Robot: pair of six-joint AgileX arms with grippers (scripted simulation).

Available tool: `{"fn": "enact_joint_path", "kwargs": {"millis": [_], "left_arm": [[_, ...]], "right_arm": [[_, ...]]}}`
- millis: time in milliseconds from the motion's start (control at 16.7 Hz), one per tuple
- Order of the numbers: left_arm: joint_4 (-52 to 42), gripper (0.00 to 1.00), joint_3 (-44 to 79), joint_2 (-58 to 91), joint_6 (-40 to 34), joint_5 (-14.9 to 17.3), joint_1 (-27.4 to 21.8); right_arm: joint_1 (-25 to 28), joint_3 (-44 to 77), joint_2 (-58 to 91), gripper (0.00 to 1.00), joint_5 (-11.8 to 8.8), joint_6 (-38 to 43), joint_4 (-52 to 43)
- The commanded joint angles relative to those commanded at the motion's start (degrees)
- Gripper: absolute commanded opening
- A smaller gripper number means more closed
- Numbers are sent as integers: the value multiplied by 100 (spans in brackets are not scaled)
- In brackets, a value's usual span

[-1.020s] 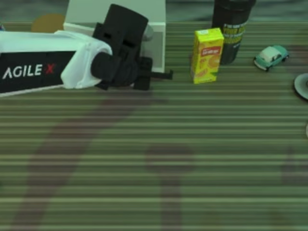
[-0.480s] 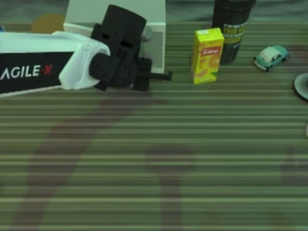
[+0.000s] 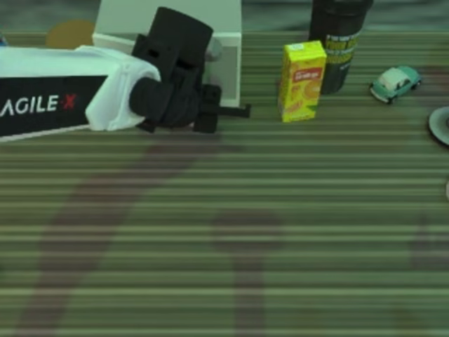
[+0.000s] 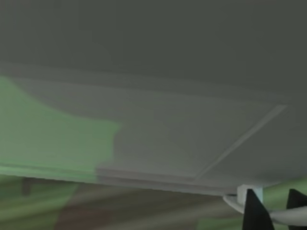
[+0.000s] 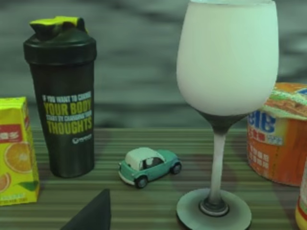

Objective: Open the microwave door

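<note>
The microwave (image 3: 168, 15) stands at the table's back left, a pale grey-white box. My left arm lies across its front, and my left gripper (image 3: 210, 112) is at the front face near the oven's right end. In the left wrist view the microwave door (image 4: 168, 134) fills the picture. A pale curved handle (image 4: 237, 203) juts from the door's lower edge, and my left gripper (image 4: 276, 213) is shut round it, one dark fingertip on either side. I cannot tell whether the door is ajar. My right arm is parked outside the top view; only a dark corner of its gripper (image 5: 93, 215) shows.
Right of the microwave stand a yellow carton (image 3: 302, 81), a black shaker bottle (image 3: 339, 42) and a small teal toy car (image 3: 395, 82). A wine glass (image 5: 223, 96) and an orange tub (image 5: 280, 134) are at the far right. A brown disc (image 3: 69, 31) lies behind the oven's left side.
My left arm and its gripper slid a little to the left between one second and half a second ago; since then nothing has visibly moved.
</note>
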Motion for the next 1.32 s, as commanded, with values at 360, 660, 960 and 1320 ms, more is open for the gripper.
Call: {"fn": "enact_joint_path", "kwargs": {"millis": [360,660,960,1320], "left_arm": [[0,0,0,0,0,0,0],[1,0,8,5,-18,51,-40],[102,0,-196,-152,224,201,52],[127,0,-277,-194,308,256,87]], "right_arm": [[0,0,0,100,0,0,0],[0,0,0,100,0,0,0],[0,0,0,100,0,0,0],[0,0,0,100,0,0,0]]}}
